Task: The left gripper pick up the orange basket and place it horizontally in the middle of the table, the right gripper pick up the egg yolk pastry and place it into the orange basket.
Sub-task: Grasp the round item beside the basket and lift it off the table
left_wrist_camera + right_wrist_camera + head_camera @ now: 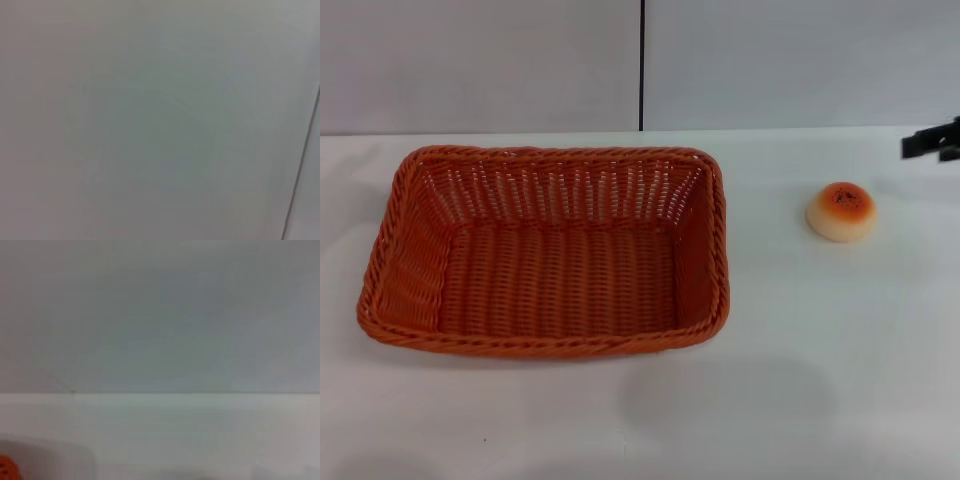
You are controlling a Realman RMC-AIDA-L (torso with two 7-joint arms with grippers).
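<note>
The orange basket (545,250) lies flat on the white table (790,380), its long side running left to right, left of centre and empty. The egg yolk pastry (841,211) sits on the table to the right of the basket, well apart from it. A pale shape with an orange spot, probably the pastry (6,469), shows at the corner of the right wrist view. Only a black part of the right gripper (932,141) shows at the far right edge, beyond the pastry and above the table's back. The left gripper is out of view.
A grey wall with a dark vertical seam (642,65) stands behind the table. The left wrist view holds only a plain grey surface with a thin dark line (302,170). Bare tabletop lies in front of the basket and pastry.
</note>
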